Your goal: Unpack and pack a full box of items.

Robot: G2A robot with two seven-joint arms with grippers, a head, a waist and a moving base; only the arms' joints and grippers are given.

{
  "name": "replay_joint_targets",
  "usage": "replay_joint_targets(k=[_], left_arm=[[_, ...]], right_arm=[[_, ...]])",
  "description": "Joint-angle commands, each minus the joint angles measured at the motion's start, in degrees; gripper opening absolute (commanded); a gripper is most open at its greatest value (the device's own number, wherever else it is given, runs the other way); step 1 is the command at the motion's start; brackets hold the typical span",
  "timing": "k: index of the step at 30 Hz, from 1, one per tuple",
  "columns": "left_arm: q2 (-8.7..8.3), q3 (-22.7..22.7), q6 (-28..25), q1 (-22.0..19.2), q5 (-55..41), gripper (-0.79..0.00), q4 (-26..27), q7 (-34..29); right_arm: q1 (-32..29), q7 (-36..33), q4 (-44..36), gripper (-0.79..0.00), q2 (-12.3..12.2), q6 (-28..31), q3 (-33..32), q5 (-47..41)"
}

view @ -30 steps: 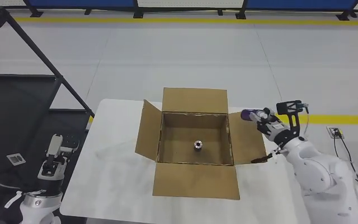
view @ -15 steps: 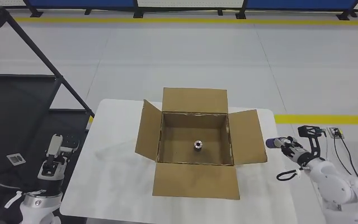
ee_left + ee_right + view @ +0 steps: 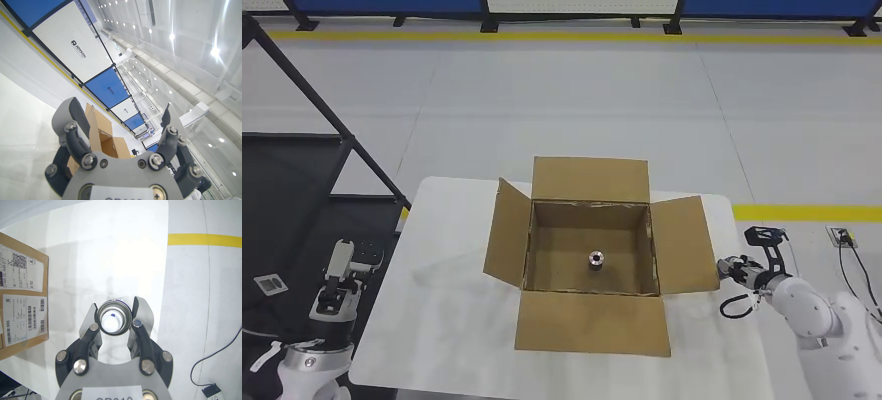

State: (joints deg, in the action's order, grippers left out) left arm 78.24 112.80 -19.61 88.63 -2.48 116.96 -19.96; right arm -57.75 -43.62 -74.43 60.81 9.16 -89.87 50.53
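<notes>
We take the step in hand to be setting the can (image 3: 114,319) down on the worktop (image 3: 105,256) outside the box (image 3: 592,180), as part of unpacking. The right jaws are closed on the can, one pad on each side of its body just under the metal rim. The can points straight away from the wrist. Its nozzle end faces the wrist and its base faces the worktop beneath the jaws, so its long axis stands upright, in line with the jaws' reach. We cannot tell whether the base touches the worktop.

To do this well, we would lower along that axis until the base sits flat, open both sides evenly, then lift straight off. A tall narrow can may tip if nudged sideways. The box flap lies to one side of the jaws, near but apart. The left jaws stand wide and empty, aimed upward, well apart from the can. A small item (image 3: 595,259) lies in the box.
</notes>
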Motion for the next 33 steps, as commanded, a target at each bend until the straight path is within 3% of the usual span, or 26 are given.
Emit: replay_joint_targets(k=[1,3,7,14,21,24,28,30,33], left_arm=[[0.0,0.0,0.0,0.0,0.0,0.0,0.0,0.0],[0.0,0.0,0.0,0.0,0.0,0.0,0.0,0.0],[0.0,0.0,0.0,0.0,0.0,0.0,0.0,0.0],[0.0,0.0,0.0,0.0,0.0,0.0,0.0,0.0],[0.0,0.0,0.0,0.0,0.0,0.0,0.0,0.0],[0.0,0.0,0.0,0.0,0.0,0.0,0.0,0.0],[0.0,0.0,0.0,0.0,0.0,0.0,0.0,0.0],[0.0,0.0,0.0,0.0,0.0,0.0,0.0,0.0],[0.0,0.0,0.0,0.0,0.0,0.0,0.0,0.0]], right_arm=[[0.65,-0.01,0.71,-0.416,0.0,0.28,0.42,-0.02],[1.13,-0.15,1.12,-0.237,-0.01,0.45,0.86,0.05],[1.57,-0.57,1.12,0.0,0.02,0.34,1.83,0.04],[0.11,3.15,-3.52,0.0,-0.19,-3.77,-0.32,-0.65],[-9.5,14.51,-24.68,0.0,-0.21,-12.21,-7.91,-3.4],[-13.71,17.0,-35.47,0.0,0.01,-8.58,-6.63,-4.96],[-11.04,9.54,-39.69,0.0,-0.2,0.85,-0.33,-5.41],[-6.08,3.96,-37.95,0.0,-0.06,5.95,5.39,-8.3],[4.05,-5.03,-31.31,0.0,0.72,8.97,15.04,-11.04]])
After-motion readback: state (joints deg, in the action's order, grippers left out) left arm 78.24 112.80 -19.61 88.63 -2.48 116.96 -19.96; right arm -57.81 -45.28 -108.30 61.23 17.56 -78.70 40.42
